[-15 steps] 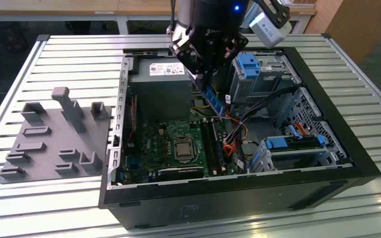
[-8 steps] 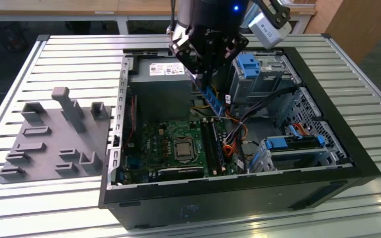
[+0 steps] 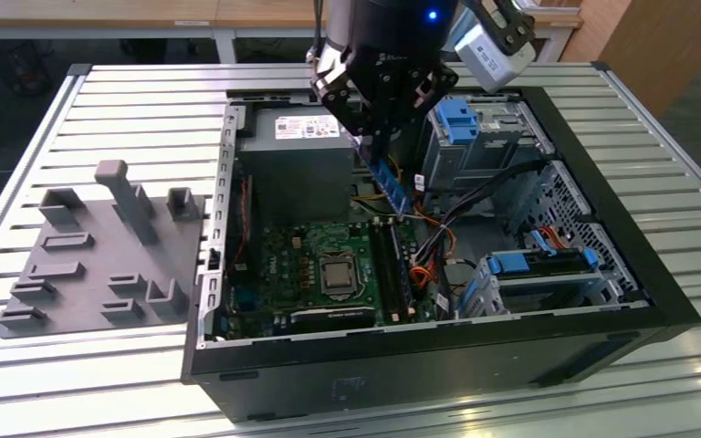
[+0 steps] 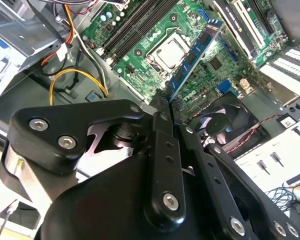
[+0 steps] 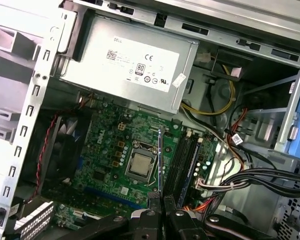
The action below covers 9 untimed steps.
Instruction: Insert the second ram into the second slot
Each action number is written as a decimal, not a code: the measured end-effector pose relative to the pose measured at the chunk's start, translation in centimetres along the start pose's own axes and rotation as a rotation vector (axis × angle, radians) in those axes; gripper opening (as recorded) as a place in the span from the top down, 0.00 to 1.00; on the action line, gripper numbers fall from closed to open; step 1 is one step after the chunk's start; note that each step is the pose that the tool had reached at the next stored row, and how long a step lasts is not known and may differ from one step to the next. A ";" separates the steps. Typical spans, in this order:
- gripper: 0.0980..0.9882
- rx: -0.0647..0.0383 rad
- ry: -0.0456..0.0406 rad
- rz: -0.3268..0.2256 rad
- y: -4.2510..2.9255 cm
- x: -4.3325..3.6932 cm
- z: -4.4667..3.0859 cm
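Arm hanging near-vertical over open PC case (image 3: 643, 274), gripper (image 3: 375, 137) pointed down at motherboard (image 3: 314, 265). Case lying on slatted metal table (image 3: 120, 100), grey fixture plate (image 3: 95, 265) at exterior view's left. Fingers (image 4: 162, 130) clamped on top end of second ram (image 3: 387, 187), held at a slant above board near memory slots (image 3: 393, 265), not seated.

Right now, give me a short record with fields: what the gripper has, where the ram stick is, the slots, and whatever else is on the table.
gripper: shut on the second ram, over the open computer case
second ram: blue stick, gripped at one end, hanging above the motherboard, not seated in a slot
memory slots: dark parallel row beside the processor socket
computer case: on its side, panel off, on the slatted table
other: grey holder block on the table, at the exterior view's left of the case
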<state>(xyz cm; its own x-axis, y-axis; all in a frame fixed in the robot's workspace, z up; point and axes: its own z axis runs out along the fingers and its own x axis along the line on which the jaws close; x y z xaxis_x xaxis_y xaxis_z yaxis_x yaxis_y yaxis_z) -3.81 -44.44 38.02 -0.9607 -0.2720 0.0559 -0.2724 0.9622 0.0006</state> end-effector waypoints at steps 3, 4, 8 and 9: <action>0.96 0.000 -0.0025 0.020 0.00 0.00 0.06; 0.96 -0.001 -0.0028 0.032 0.00 0.00 0.07; 0.96 -0.004 -0.0028 0.088 0.01 0.00 0.13; 0.96 -0.005 -0.0029 0.104 0.01 -0.01 0.15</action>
<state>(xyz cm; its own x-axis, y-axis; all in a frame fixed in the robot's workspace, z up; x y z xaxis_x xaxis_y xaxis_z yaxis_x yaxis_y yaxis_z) -3.81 -44.44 37.87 -0.9838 -0.1711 0.0531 -0.1714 0.9852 -0.0002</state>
